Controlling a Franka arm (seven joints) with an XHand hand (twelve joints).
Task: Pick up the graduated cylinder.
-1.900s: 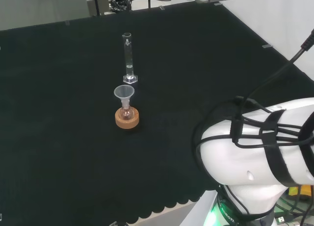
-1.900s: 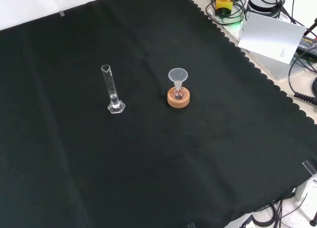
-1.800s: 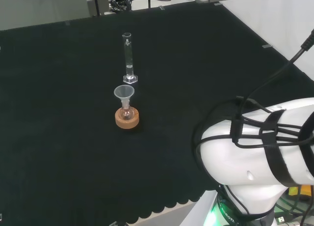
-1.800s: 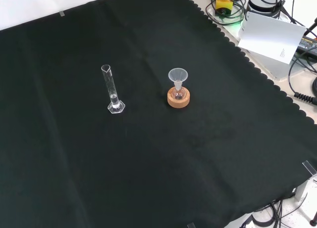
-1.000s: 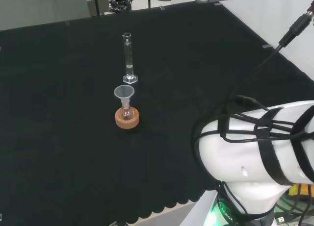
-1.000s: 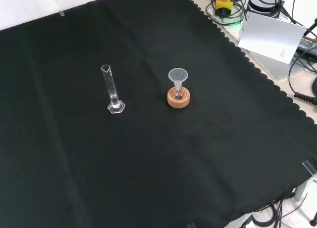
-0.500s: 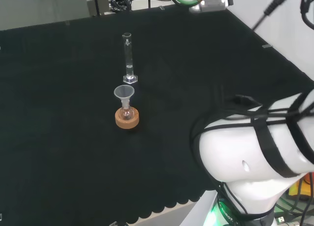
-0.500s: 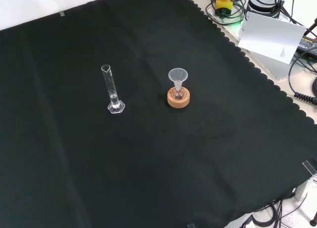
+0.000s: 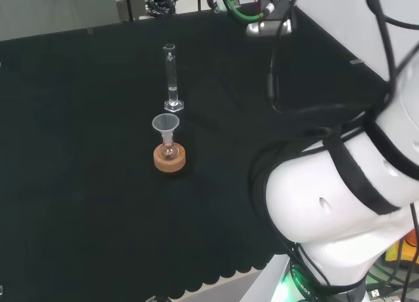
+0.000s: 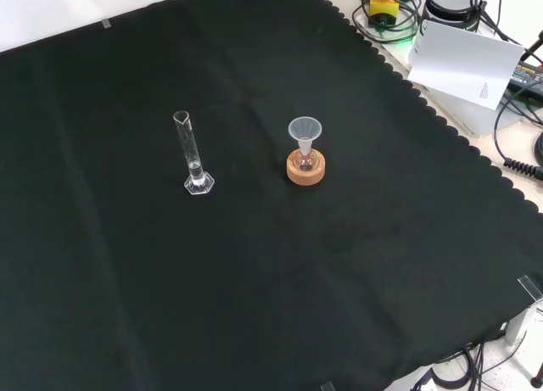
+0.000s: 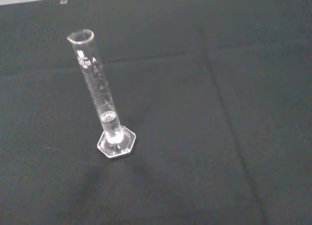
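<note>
The graduated cylinder (image 9: 171, 79) is a tall, thin clear tube on a hexagonal foot. It stands upright and alone on the black cloth, with a little clear liquid at its bottom. In the front view the cylinder (image 10: 192, 153) is left of centre. The wrist view looks down on the cylinder (image 11: 100, 95) from some way off, with nothing touching it. The arm's wrist end (image 9: 263, 17), with a green cable, hangs at the top of the head view, well right of the cylinder and above the cloth.
A small flask with a clear funnel (image 9: 166, 126) in its neck sits on a cork ring (image 9: 169, 159), just in front of the cylinder in the head view. In the front view the ring (image 10: 305, 170) is to the cylinder's right. The arm's white links (image 9: 334, 210) stand at the head view's right.
The arm has moved down in the head view, bringing its wrist end in at the top. The cylinder and the flask have not moved.
</note>
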